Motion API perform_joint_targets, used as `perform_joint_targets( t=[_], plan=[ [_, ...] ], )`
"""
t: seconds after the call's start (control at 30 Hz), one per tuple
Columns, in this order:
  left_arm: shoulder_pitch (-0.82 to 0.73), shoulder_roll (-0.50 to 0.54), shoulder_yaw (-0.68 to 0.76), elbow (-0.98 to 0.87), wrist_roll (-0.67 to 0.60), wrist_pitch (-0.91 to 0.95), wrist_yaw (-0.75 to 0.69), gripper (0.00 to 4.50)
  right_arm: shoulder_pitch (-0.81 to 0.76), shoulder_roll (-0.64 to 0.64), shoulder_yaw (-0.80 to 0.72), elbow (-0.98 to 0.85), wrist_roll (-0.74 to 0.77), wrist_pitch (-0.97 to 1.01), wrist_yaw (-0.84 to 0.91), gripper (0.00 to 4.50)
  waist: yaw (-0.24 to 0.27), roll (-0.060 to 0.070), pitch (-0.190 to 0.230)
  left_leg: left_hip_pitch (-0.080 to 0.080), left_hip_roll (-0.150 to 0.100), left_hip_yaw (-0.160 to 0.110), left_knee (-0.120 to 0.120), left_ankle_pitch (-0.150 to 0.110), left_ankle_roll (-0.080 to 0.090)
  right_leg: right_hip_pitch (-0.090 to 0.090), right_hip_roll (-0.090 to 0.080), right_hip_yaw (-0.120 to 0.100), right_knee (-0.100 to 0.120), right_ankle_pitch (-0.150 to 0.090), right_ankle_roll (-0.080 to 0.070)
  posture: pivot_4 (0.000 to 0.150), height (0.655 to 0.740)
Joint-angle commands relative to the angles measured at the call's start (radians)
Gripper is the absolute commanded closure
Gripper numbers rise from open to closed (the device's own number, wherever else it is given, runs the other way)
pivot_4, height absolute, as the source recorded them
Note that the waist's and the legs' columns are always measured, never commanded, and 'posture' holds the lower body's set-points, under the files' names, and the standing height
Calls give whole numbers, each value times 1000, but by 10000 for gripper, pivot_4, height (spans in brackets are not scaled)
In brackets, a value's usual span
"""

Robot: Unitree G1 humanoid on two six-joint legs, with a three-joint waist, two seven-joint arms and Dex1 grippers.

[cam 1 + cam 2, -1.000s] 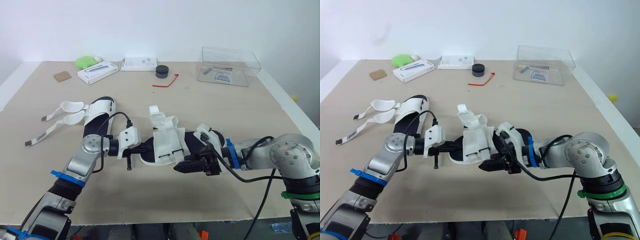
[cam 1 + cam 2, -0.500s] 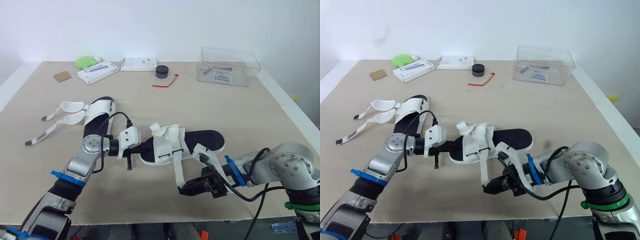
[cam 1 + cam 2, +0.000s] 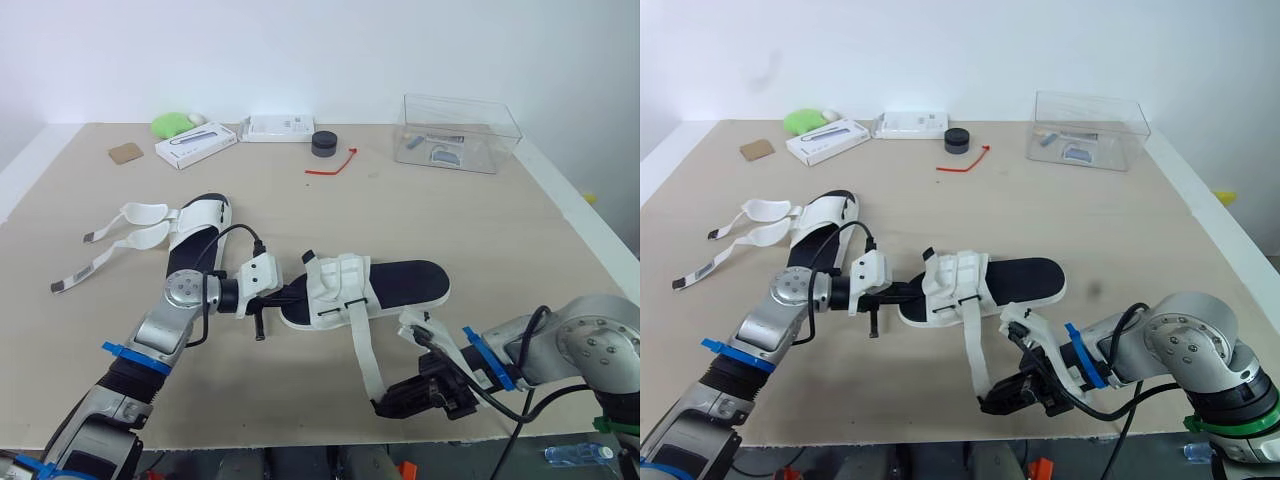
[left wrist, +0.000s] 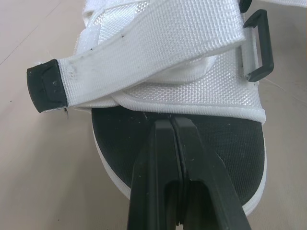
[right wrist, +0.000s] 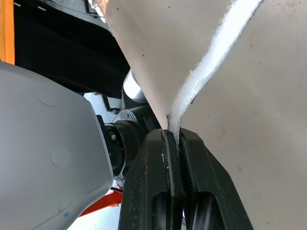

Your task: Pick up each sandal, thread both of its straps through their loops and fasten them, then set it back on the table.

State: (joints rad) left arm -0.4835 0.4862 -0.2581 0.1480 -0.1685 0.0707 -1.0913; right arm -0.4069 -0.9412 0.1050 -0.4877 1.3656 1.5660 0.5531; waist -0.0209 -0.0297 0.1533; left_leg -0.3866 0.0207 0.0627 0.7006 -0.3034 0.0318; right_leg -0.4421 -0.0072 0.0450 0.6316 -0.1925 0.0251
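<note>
1. My right claw [image 3: 385, 405] sat by the worktop's [image 3: 450, 220] front edge, clamped tight on the tip of a long white strap [image 3: 362, 350].
2. That strap ran up to the sandal [image 3: 400, 283], lying flat mid-worktop.
3. My left claw [image 3: 290, 297] was fully closed, tips against the sandal's black insole.
4. The other sandal [image 3: 195, 225] lay further back on my left, straps loose.

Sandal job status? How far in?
Nothing looks fastened. In hand: left gripper pins the middle sandal by its sole while right gripper pulls one strap out taut. Left: fasten it, do the second strap, then the left sandal, whose loose straps lie splayed.
</note>
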Motion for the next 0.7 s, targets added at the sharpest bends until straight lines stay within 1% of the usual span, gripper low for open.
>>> perform_joint_targets(
  t=[0.03, 0.07, 0.1, 0.13, 0.17, 0.2, 0.23, 0.3, 0.33, 0.37, 0.4, 0.43, 0.47, 0.5, 0.53, 0.6, 0.63, 0.7],
  plan=[
    [8, 2, -16, 18, 27, 5, -1, 45000, 4, -12, -35, -34, -4, -24, 10, 41062, 0, 0, 0, 0, 0, 0, 0, 0, 0, 0, 0, 0, 0, 0, 0, 1500, 7400],
    [9, 2, -16, 18, 28, 5, -1, 45000, 5, -24, -35, -47, -17, -36, 25, 36394, 0, 0, 0, 0, 0, 0, 0, 0, 0, 0, 0, 0, 0, 0, 0, 1500, 7400],
    [9, 2, -16, 19, 27, 5, -2, 45000, 6, -42, -32, -62, -35, -47, 44, 33340, 0, 0, 0, 0, 0, 0, 0, 0, 0, 0, 0, 0, 0, 0, 0, 1500, 7400],
    [10, 3, -16, 18, 27, 6, -3, 45000, 11, -60, -31, -78, -55, -65, 65, 31754, 0, 0, 0, 0, 0, 0, 0, 0, 0, 0, 0, 0, 0, 0, 0, 1500, 7400],
    [10, 3, -16, 18, 27, 6, -4, 45000, 17, -75, -33, -87, -74, -83, 81, 24772, 0, 0, 0, 0, 0, 0, 0, 0, 0, 0, 0, 0, 0, 0, 0, 1500, 7400],
    [9, 3, -16, 20, 27, 5, -5, 45000, 25, -90, -33, -93, -97, -103, 95, 20708, 0, 0, 0, 0, 0, 0, 0, 0, 0, 0, 0, 0, 0, 0, 0, 1500, 7400],
    [8, 3, -16, 20, 27, 6, -6, 45000, 35, -114, -28, -103, -132, -130, 114, 15448, 0, 0, 0, 0, 0, 0, 0, 0, 0, 0, 0, 0, 0, 0, 1, 1500, 7400],
    [7, 3, -16, 22, 27, 6, -7, 45000, 68, -192, 10, -138, -249, -225, 186, 5377, 1, 0, 0, 0, 0, 0, 0, 0, 0, 0, 0, 0, 0, -1, 2, 1500, 7400],
    [6, 2, -16, 24, 27, 6, -8, 45000, 94, -238, 41, -159, -345, -314, 228, 1863, 1, 1, 0, 0, 0, 0, 0, 0, 0, 0, 0, -1, 0, -1, 2, 1500, 7400],
    [5, 2, -16, 24, 27, 6, -8, 45000, 126, -263, 57, -167, -451, -436, 261, 806, 1, 0, 0, 0, 0, 0, 0, 0, 0, 0, 0, -1, 0, -2, 3, 1500, 7400],
    [5, 2, -17, 24, 27, 6, -9, 45000, 151, -277, 65, -168, -527, -528, 286, 806, 1, 0, 0, 0, 0, 0, 0, 0, 0, 0, 0, -1, 0, -2, 4, 1500, 7400],
    [5, 2, -17, 24, 27, 6, -10, 45000, 176, -276, 64, -162, -608, -642, 304, 806, 1, 0, 0, 0, 0, 0, 0, 0, 0, 0, 0, -2, 0, -4, 7, 1500, 7400],
    [5, 1, -17, 25, 27, 5, -11, 45000, 194, -267, 65, -150, -709, -802, 334, 806, 1, 0, 0, 1, 0, 1, 0, 0, 0, 0, 0, -1, 0, -4, 7, 1500, 7400],
    [4, 0, -17, 26, 27, 5, -11, 45000, 210, -258, 65, -140, -782, -917, 359, 806, 1, 1, -1, 1, 0, 2, 0, 0, 0, 0, 0, -1, 0, -4, 7, 1500, 7400],
    [3, -1, -17, 30, 27, 4, -12, 45000, 221, -249, 83, -108, -943, -1157, 361, 806, 1, 1, -1, 1, 0, 2, 0, 0, 0, 0, 1, -1, 0, -4, 8, 1500, 7400],
    [2, -4, -18, 35, 27, 2, -12, 45000, 224, -216, 122, -20, -1184, -1567, 371, 806, 1, 1, -1, 2, 0, 3, 1, 0, -1, 0, 1, 0, 0, -4, 8, 1500, 7400],
    [1, -6, -18, 36, 28, 2, -11, 45000, 222, -205, 140, 34, -1277, -1733, 374, 806, 1, 1, -1, 2, 0, 3, 1, 0, -1, 0, 2, 0, 0, -3, 9, 1500, 7400],
    [-1, -8, -18, 39, 28, 2, -11, 45000, 223, -176, 145, 120, -1365, -1936, 365, 806, 1, 1, -1, 3, -1, 5, 1, 0, -1, 1, 1, 1, 0, -3, 9, 1500, 7400]
  ],
)
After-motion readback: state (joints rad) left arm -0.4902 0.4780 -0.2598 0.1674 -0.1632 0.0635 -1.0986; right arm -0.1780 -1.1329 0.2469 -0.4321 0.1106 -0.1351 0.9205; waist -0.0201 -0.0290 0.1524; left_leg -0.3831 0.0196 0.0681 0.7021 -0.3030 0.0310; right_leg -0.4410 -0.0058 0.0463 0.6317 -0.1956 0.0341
